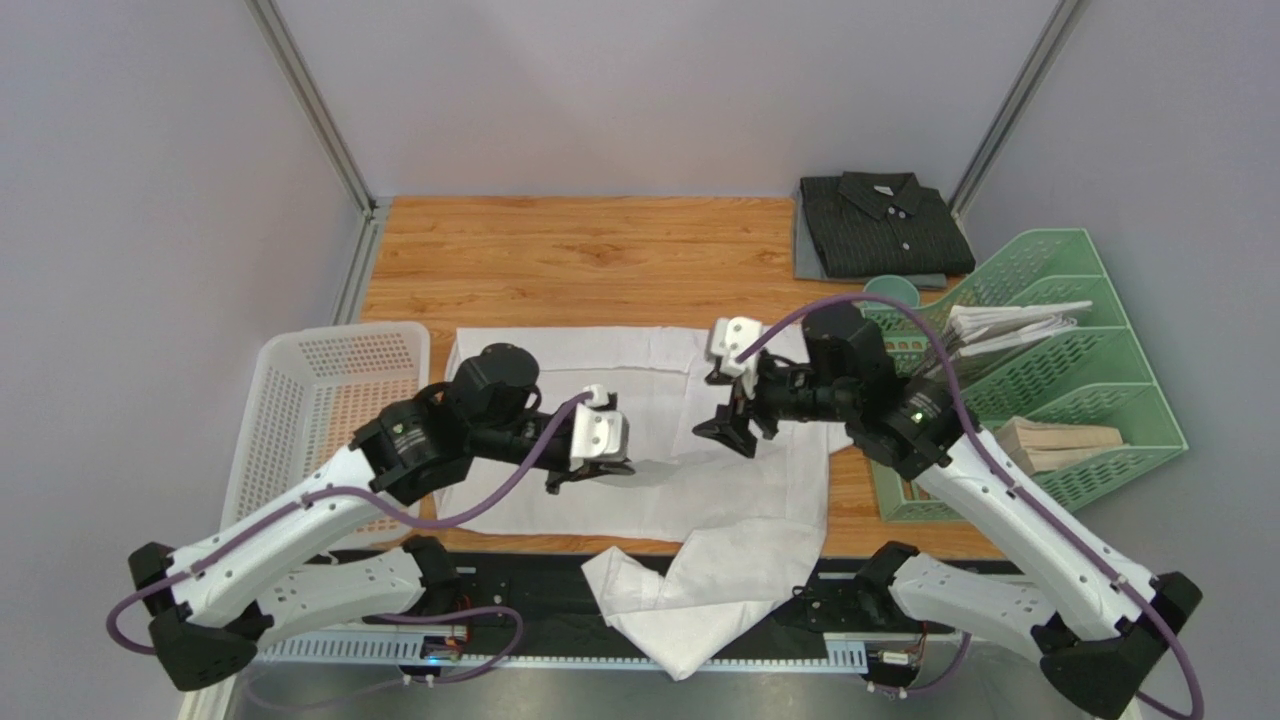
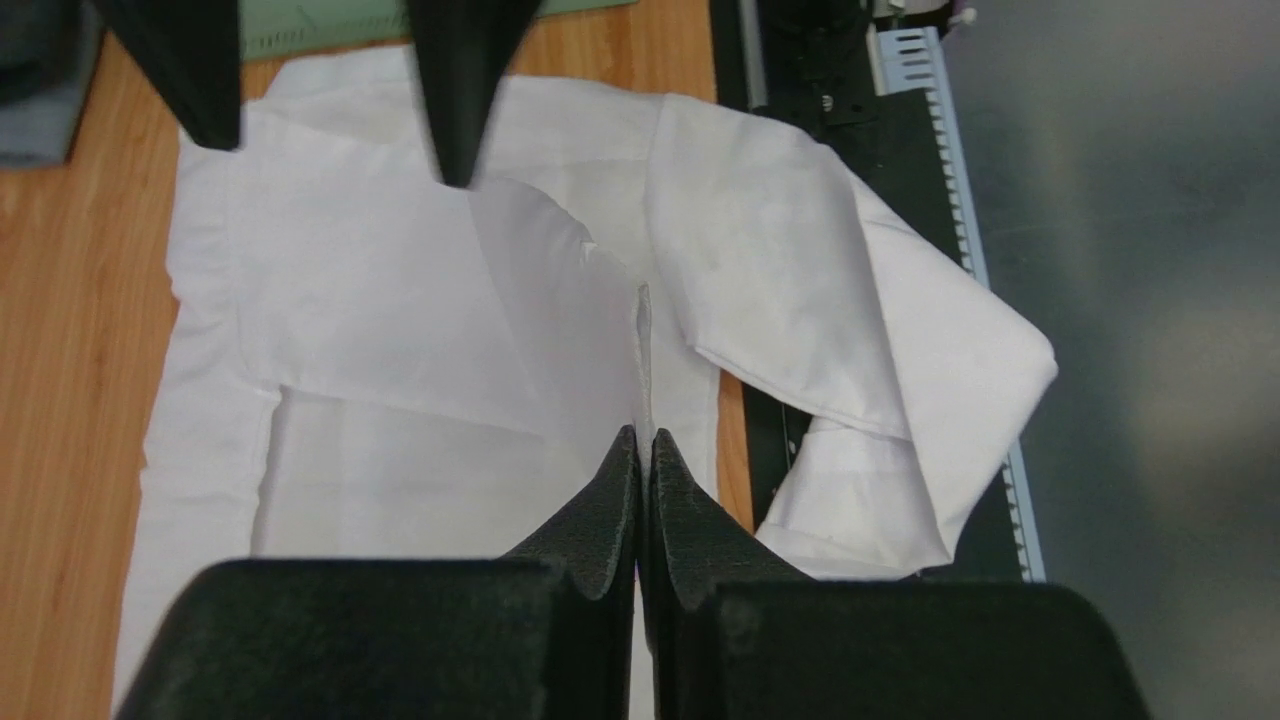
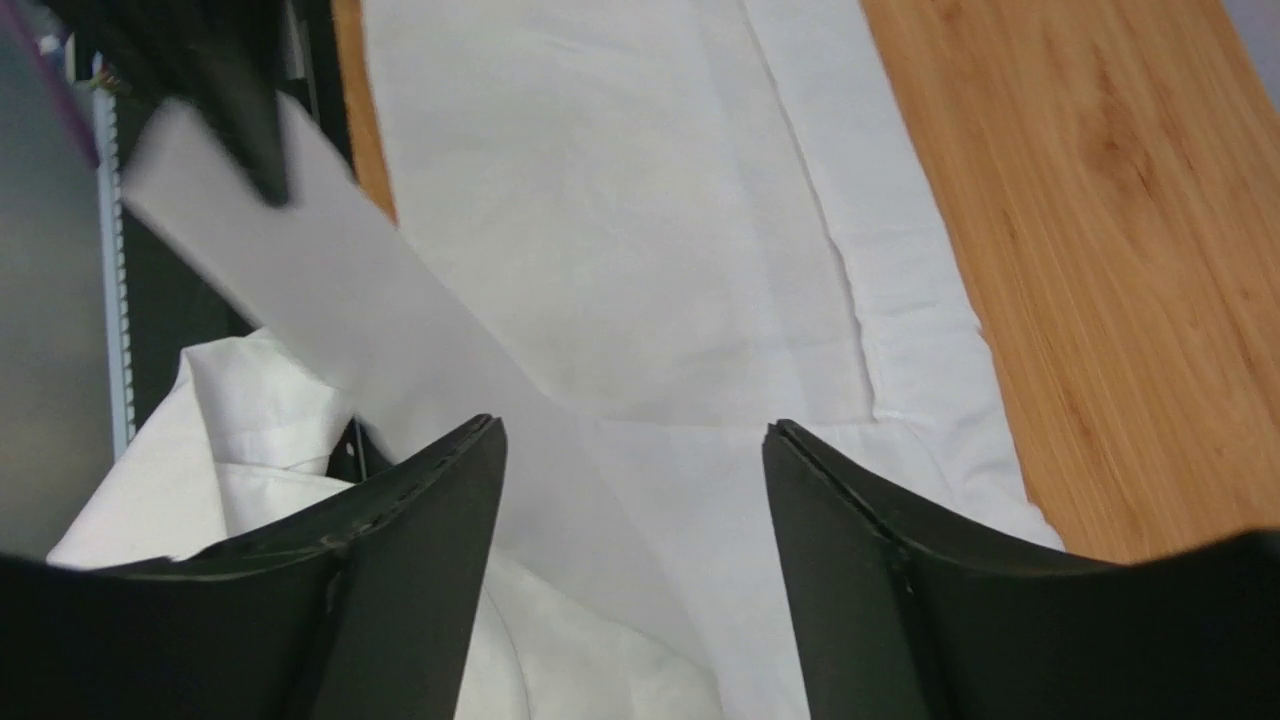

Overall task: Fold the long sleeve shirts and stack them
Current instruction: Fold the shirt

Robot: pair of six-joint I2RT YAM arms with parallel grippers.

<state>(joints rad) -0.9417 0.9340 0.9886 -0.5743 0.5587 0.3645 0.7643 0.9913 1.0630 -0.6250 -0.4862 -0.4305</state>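
Well apart from the left gripper's outer side sits a white mesh plastic basket (image 1: pixel 323 393). The left gripper (image 2: pixel 643 438) is clenched on a thin raised edge of the plain white cotton shirt (image 1: pixel 661 393). That shirt lies spread on the wooden table (image 1: pixel 601 255) beneath both grippers, one part spilling over the near edge. Open air lies between it and the right gripper (image 3: pixel 631 435), whose jaws stand parted, grasping nothing, above a strip of white cloth. Far beyond the right gripper, the folded dark charcoal striped shirt (image 1: pixel 884 222) rests at the table's far edge, beside a green mesh file rack (image 1: pixel 1074 360).
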